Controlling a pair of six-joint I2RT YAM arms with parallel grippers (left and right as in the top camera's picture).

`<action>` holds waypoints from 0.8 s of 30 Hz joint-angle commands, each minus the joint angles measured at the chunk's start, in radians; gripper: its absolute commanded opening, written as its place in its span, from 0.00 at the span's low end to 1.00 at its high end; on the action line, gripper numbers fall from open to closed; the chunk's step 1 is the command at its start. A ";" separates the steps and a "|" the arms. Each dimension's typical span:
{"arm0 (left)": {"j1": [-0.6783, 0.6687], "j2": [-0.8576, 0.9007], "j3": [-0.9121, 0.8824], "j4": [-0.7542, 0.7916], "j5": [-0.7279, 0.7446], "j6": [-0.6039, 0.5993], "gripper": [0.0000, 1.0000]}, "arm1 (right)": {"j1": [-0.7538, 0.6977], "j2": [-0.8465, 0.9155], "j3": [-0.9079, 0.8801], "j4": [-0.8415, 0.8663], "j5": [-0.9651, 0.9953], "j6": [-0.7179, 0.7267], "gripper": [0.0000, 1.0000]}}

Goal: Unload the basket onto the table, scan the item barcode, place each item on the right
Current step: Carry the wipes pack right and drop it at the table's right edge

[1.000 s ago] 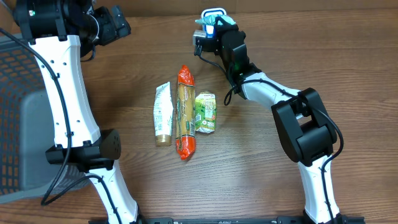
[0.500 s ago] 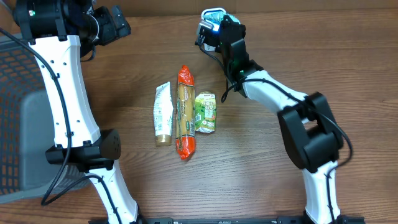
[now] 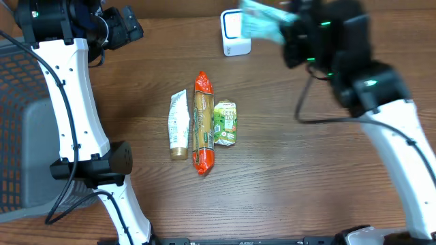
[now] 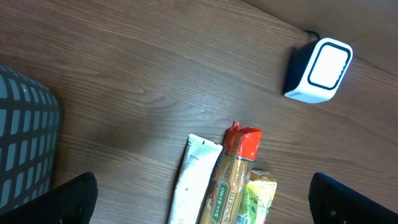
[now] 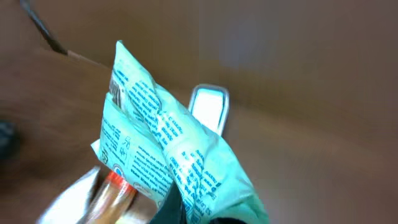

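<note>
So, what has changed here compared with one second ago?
The right claw, shut on the teal packet, rose away from the scanner and swung right. The scanner, the white tube, the long orange pack, the green pack and the left arm stayed put.

I see the packet, pale green with blue print, lifted in the air, crumpled and tilted, with what looks like a barcode near its upper left corner. In the overhead view it is blurred and lies just to the right of the scanner, overlapping its upper corner. The scanner is a small white box with a blue-rimmed window.
</note>
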 commanded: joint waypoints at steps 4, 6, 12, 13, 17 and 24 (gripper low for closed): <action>-0.007 -0.026 -0.002 -0.002 -0.007 0.022 0.99 | -0.165 0.035 -0.016 -0.208 -0.136 0.275 0.04; -0.007 -0.026 -0.002 -0.002 -0.006 0.021 0.99 | -0.210 0.035 -0.018 -0.231 -0.120 0.276 0.04; -0.007 -0.026 -0.002 -0.002 -0.007 0.021 1.00 | -0.346 0.043 -0.077 -0.206 -0.120 0.348 0.04; -0.006 -0.026 -0.002 -0.002 -0.006 0.021 1.00 | -0.360 0.047 -0.089 -0.200 -0.121 0.359 0.04; -0.006 -0.026 -0.002 -0.002 -0.006 0.021 1.00 | -0.416 0.068 -0.166 -0.158 -0.114 0.431 0.04; -0.007 -0.026 -0.002 -0.002 -0.007 0.022 0.99 | -0.470 0.138 -0.291 -0.053 -0.091 0.498 0.04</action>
